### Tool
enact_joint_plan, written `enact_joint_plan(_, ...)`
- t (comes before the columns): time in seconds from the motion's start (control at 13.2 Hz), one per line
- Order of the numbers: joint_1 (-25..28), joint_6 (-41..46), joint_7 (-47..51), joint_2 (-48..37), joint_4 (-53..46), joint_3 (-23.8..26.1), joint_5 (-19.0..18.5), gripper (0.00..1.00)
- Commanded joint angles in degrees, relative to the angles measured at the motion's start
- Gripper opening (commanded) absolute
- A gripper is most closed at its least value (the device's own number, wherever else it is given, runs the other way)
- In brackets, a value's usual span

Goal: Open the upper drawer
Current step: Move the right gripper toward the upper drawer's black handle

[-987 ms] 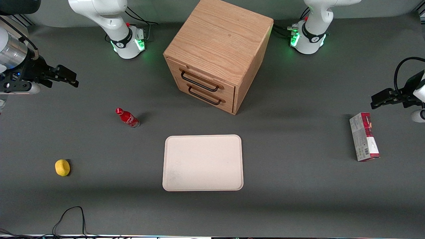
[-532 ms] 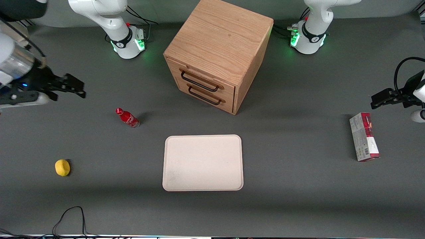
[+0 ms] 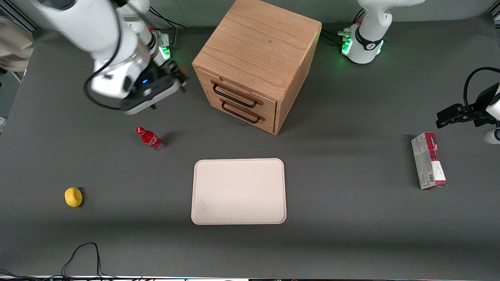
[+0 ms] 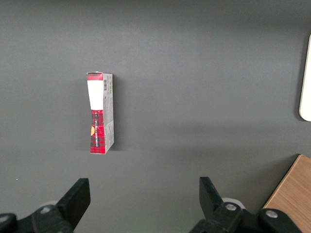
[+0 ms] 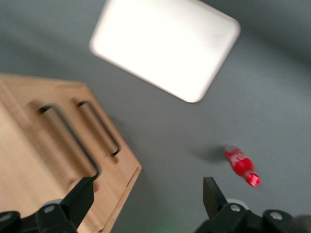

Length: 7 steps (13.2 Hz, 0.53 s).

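Note:
The oak cabinet (image 3: 258,50) stands at the back middle of the table. Its upper drawer (image 3: 234,92) is shut flush, and the black bar handle (image 3: 233,98) runs along it, above the lower drawer's matching handle (image 3: 240,114). My right gripper (image 3: 179,78) hangs above the table beside the cabinet's front corner, toward the working arm's end, not touching anything. In the right wrist view the gripper (image 5: 146,204) is open and empty. One finger (image 5: 80,196) overlaps the cabinet front close to the upper drawer's handle (image 5: 70,141).
A red bottle (image 3: 149,138) lies nearer the front camera than the gripper. A beige tray (image 3: 238,191) sits in front of the cabinet. A yellow ball-like object (image 3: 73,196) and a cable (image 3: 84,249) are near the front edge. A red-and-grey box (image 3: 428,160) lies toward the parked arm's end.
My right arm has swung in from the working arm's edge of the table to the cabinet's front corner. The drawers, bottle and tray have not moved.

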<state>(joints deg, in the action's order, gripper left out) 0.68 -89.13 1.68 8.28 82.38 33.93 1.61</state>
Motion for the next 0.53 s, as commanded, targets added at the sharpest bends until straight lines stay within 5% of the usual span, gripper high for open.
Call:
enact_joint_plan(0.0,-0.24,1.06,-11.05,3.14,-1.61,4.54,-0.11,1.00)
enact_joint_plan(0.46,-0.15,-2.62,-14.77,15.26,-1.26,9.13,3.13,1.00)
